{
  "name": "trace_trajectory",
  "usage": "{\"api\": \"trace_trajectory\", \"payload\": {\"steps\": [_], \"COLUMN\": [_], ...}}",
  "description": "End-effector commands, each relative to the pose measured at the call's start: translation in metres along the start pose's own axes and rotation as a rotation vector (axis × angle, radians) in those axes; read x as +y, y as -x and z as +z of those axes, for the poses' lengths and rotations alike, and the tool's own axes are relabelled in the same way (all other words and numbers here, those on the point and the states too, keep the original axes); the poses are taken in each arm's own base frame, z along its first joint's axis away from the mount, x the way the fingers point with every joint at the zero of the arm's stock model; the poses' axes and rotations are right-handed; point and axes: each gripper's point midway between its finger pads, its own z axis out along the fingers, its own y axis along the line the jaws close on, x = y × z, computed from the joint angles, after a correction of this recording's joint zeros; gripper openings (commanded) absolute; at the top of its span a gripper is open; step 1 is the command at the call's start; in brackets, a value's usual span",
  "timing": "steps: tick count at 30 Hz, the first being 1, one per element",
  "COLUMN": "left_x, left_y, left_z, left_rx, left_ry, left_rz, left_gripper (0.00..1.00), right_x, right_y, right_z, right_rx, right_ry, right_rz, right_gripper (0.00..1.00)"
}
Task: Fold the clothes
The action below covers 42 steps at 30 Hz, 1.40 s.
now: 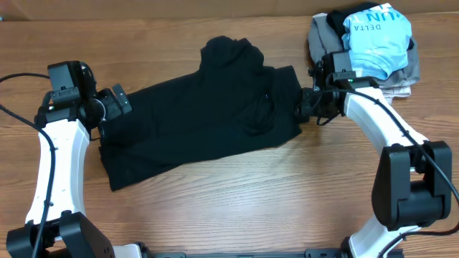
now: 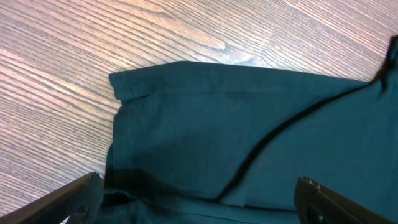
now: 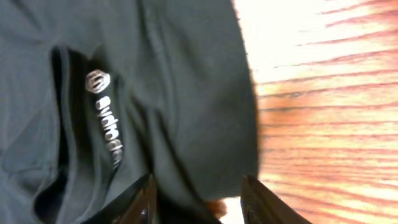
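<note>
On woodgrain table (image 1: pixel 287 186), wrinkly black clothes (image 1: pixel 201 122) — left end effector (image 1: pixel 118 102) agape, right end effector (image 3: pixel 198 202) astride them, grip unclear

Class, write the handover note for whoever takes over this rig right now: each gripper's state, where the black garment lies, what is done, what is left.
Left gripper: open, holding nothing, over the left end of the black garment.
Right gripper: jaws partly apart around the garment's right edge; whether they grip it is unclear.
Garment: lies across the table between the arms, layers overlapping, bunched at the far edge.
Done: seemingly a first fold.
Left: probably flatten the bunch, then fold smaller.
</note>
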Motion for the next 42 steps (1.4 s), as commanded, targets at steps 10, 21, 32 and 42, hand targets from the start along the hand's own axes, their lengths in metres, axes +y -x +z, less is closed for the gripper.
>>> {"api": "trace_trajectory", "payload": {"steps": [10,21,32,42], "left_x": [-0.012,-0.012,-0.012,-0.012], "left_y": [0.006,0.006,0.007,0.006], "left_z": [-0.005,-0.005,-0.005,-0.004], "left_rx": [-0.02,-0.02,-0.021,-0.02], "left_ry": [-0.03,-0.03,-0.026,-0.025], "left_rz": [0.06,0.063,0.067,0.085], "left_gripper": [1.0,1.0,1.0,1.0], "right_x": [-0.017,-0.028,-0.047,-0.069], "right_y": [-0.013,-0.025,-0.053,-0.097], "right_z": [0.027,0.045,0.015,-0.053], "right_rx": [-0.031,0.005,0.111,0.218], "right_ry": [-0.017,-0.052,-0.098,-0.22], "right_rz": [0.078,0.108,0.296,0.442], "right_gripper": [0.47,0.51,0.04,0.04]}}
